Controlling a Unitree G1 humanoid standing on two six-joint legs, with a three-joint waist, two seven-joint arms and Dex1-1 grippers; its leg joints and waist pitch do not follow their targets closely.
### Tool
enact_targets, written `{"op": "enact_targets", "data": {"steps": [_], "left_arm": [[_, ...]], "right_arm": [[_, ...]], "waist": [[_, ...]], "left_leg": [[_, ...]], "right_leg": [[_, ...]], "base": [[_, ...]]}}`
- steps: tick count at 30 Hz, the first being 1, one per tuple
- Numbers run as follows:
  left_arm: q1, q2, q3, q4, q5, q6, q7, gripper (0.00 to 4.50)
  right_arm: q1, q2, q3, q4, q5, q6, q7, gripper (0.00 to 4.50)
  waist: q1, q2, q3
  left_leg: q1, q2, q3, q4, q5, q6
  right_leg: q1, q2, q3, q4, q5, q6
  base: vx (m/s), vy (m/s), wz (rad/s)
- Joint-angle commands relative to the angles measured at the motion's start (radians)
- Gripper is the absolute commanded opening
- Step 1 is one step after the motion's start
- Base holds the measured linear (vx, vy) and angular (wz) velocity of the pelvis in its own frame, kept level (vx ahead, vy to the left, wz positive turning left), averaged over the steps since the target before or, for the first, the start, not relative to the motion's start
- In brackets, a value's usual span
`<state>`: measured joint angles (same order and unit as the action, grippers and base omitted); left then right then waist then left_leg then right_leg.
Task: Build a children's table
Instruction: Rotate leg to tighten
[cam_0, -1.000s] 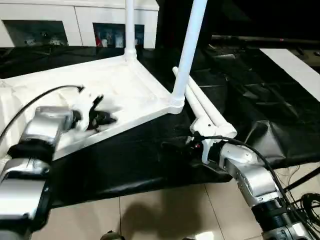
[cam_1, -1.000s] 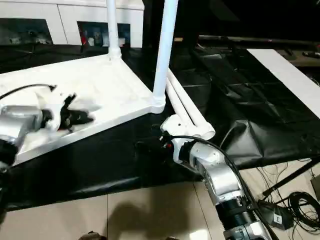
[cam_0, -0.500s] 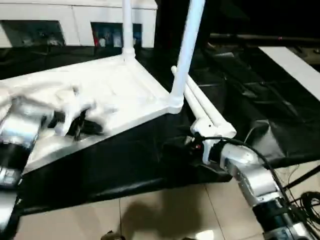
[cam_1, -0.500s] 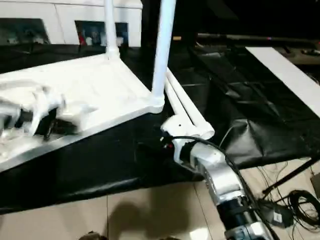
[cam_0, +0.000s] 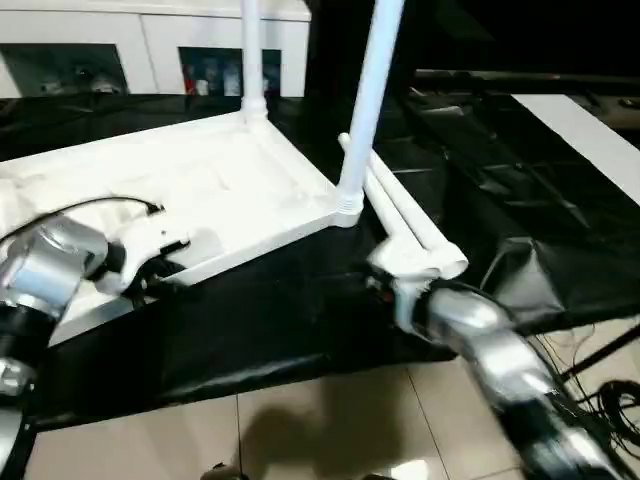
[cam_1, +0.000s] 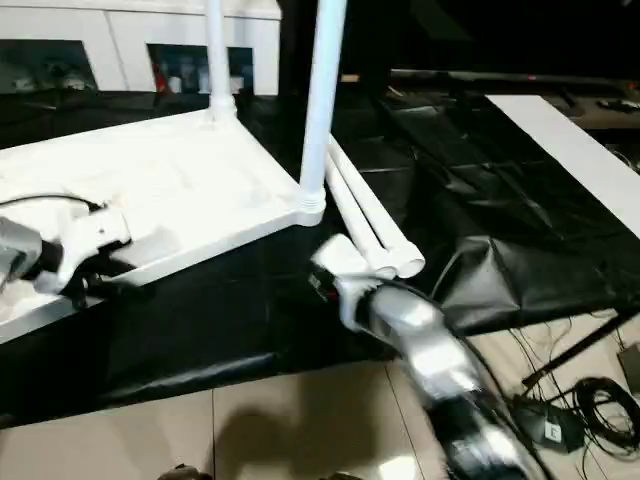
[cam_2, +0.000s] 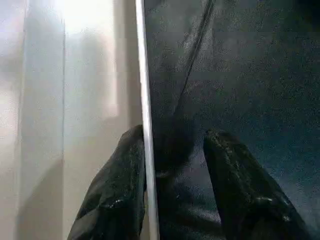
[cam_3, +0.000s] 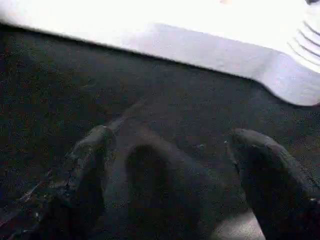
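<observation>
Fitting legs, two of four seated | top (cam_0: 230, 190) lies underside-up on black sheet (cam_0: 280, 320) | spare legs (cam_0: 405, 215) beside it | left gripper (cam_2: 172, 195) straddles top's edge, unclamped | right gripper (cam_3: 165, 175) wide open, empty | next you reach for the top's near corner.

Indoor test or lab space is indicated: black plastic sheeting (cam_0: 300, 320) spread over a table on a beige tiled floor (cam_0: 330, 430), loose cables (cam_1: 590, 400) well beyond the right fingers, white glass-door cabinet (cam_0: 170, 60) at the back.

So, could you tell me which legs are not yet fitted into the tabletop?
The two legs lying side by side on the black sheet, right of the tabletop; the other two stand upright in corner sockets.
</observation>
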<state>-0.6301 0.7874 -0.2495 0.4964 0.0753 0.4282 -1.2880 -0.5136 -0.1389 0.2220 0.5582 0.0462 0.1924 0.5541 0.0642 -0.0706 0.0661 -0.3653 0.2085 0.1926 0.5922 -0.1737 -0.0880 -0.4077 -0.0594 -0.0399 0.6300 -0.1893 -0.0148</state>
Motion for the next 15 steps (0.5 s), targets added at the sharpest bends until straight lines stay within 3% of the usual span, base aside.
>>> {"op": "enact_targets", "data": {"steps": [1,7,11,13,15], "left_arm": [[0.013,0.0,0.004,-0.061,-0.039,0.02,-0.05,2.03],[0.062,0.022,0.013,-0.135,-0.05,0.049,-0.058,2.03],[0.103,0.025,0.029,-0.226,-0.089,0.091,-0.062,2.03],[0.111,0.025,0.029,-0.244,-0.094,0.1,-0.059,2.03],[0.128,0.02,0.036,-0.278,-0.105,0.108,-0.055,2.03]], "right_arm": [[-0.053,0.016,-0.037,0.106,-0.007,-0.034,-0.083,3.86],[-0.205,0.088,-0.094,0.354,0.023,-0.103,-0.208,3.86],[-0.286,0.137,-0.113,0.505,0.005,-0.15,-0.249,3.86],[-0.301,0.15,-0.116,0.534,0.003,-0.16,-0.251,3.86],[-0.325,0.175,-0.124,0.584,0.005,-0.181,-0.249,3.86]], "waist": [[-0.004,0.028,-0.075],[-0.008,0.022,-0.077],[-0.01,0.001,-0.064],[-0.011,0.007,-0.064],[-0.014,0.0,-0.06]], "left_leg": [[0.021,0.022,-0.013,-0.071,-0.209,-0.063],[0.019,0.02,-0.007,-0.068,-0.135,-0.036],[0.015,0.022,-0.005,-0.072,-0.136,-0.019],[0.018,0.024,-0.007,-0.073,-0.147,-0.026],[0.018,0.024,-0.006,-0.076,-0.159,-0.033]], "right_leg": [[0.044,-0.071,0.045,-0.062,-0.113,-0.241],[0.049,-0.066,0.044,-0.048,-0.005,-0.243],[0.045,-0.068,0.046,-0.052,-0.044,-0.228],[0.042,-0.071,0.045,-0.051,-0.068,-0.224],[0.039,-0.066,0.044,-0.051,-0.074,-0.214]], "base": [[0.0,0.0,0.0],[0.0,0.0,0.0],[0.0,0.0,0.0],[0.0,0.0,0.0],[0.0,0.0,0.0]]}}
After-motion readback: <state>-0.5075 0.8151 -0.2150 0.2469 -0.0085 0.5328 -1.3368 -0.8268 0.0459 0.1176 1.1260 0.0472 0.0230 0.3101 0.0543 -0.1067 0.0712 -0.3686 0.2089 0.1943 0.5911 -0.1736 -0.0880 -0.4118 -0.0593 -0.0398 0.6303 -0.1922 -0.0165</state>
